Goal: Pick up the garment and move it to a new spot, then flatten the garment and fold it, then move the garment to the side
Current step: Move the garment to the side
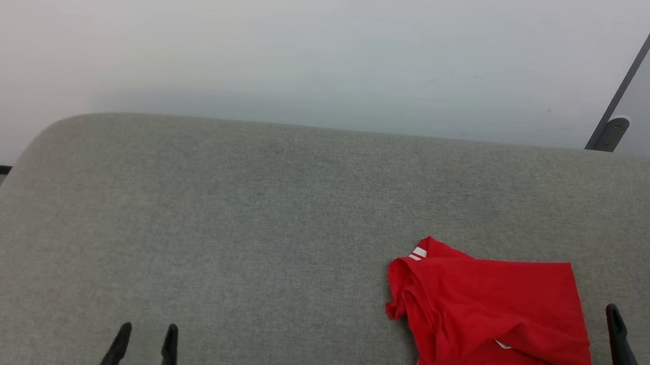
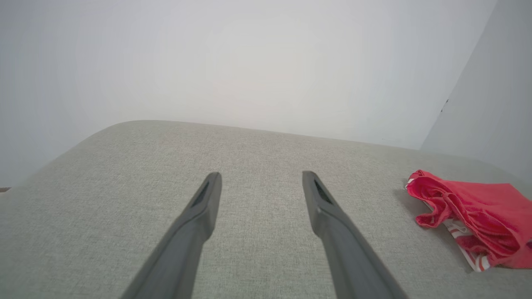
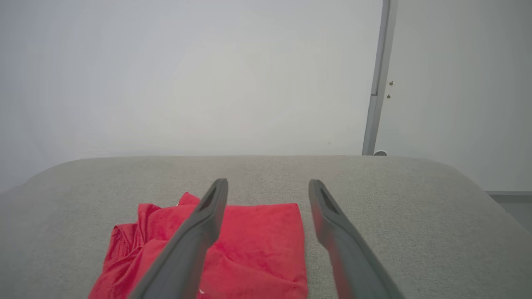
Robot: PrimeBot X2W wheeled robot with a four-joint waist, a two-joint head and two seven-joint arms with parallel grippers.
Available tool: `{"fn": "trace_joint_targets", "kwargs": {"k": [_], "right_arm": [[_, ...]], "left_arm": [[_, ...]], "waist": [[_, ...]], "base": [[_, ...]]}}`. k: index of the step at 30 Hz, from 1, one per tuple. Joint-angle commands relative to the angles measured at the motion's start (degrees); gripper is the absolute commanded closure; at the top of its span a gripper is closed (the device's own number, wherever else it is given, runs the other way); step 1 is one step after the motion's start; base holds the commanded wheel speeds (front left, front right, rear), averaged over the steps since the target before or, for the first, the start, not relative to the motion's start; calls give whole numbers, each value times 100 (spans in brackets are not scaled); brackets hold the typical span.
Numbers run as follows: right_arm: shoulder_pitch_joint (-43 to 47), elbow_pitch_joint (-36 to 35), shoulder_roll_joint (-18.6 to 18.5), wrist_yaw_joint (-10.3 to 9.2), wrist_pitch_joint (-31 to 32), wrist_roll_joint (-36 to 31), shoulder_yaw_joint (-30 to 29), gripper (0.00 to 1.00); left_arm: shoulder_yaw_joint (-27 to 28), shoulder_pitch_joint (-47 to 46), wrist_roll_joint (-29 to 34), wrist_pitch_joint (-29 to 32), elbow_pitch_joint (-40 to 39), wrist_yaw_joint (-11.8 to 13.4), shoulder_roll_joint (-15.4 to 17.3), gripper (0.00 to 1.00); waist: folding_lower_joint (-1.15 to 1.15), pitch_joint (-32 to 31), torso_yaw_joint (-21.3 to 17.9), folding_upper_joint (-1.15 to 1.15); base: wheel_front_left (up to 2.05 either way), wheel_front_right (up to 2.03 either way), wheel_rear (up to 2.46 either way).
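Grey fabric surface (image 1: 240,228) meets a plain white wall (image 1: 313,42).

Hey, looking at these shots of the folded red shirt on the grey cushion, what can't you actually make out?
1. Inner layers of the folded bright red jersey shirt: every view, covered by its own top layer.
2. Its near edge: right wrist view, cut off by the bottom edge and crossed by one dark finger of the right gripper.
3. Its right part: left wrist view, cut off by the right edge.
4. Right end of the grey woven cushion: head view, cut off by the frame.
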Motion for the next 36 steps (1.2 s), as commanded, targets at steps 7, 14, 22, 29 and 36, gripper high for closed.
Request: {"fn": "trace_joint_targets", "kwargs": {"k": [7, 14, 22, 29, 36], "right_arm": [[-699, 226, -513, -8, 1310, 297, 249, 0], [-1722, 963, -1044, -8, 3335, 713, 617, 0], [-2747, 1451, -1440, -8, 5399, 1487, 1194, 0], [-3033, 1703, -1481, -8, 5758, 1667, 1607, 0], [-3029, 1766, -1322, -9, 5415, 1955, 2089, 100]], "left_arm": [[-241, -412, 17, -5, 94, -12, -54, 0], [-479, -897, -22, -5, 192, -12, -83, 0], [-757, -1696, 29, -5, 403, -12, -132, 0], [-953, -2265, 78, -5, 517, -12, -170, 0], [-974, -2544, 127, -5, 598, -12, -160, 0]], "waist": [[0, 156, 33, 0], [0, 626, 67, 0], [0, 1442, 192, 0], [0, 1992, 291, 0], [0, 2222, 138, 0]], "base": [[0, 0, 0], [0, 0, 0], [0, 0, 0], [0, 0, 0], [0, 0, 0]]}}
